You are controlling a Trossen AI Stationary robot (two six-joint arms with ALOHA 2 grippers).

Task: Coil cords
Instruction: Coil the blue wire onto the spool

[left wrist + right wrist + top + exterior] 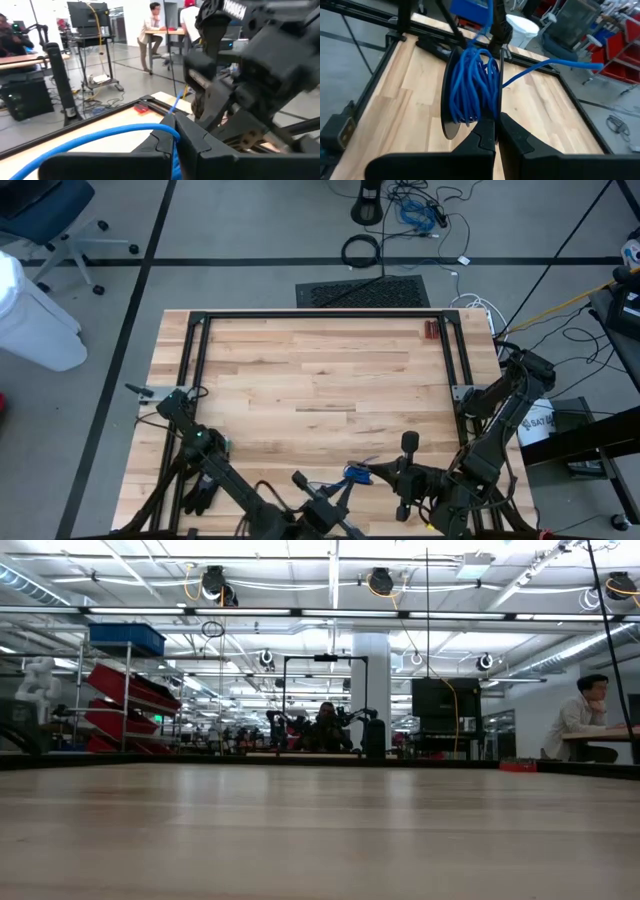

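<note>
Blue cords, wound on a black spool, hung with its rim pinched in the closed right hand; their tail ran into the nearly closed left hand just beside it.

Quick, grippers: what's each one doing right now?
Left gripper: shut on the blue cord's loose tail.
Right gripper: shut on the rim of the black spool holding the blue cord.

Black glove near table edge

cords tiny, left gripper edge-cropped
</note>
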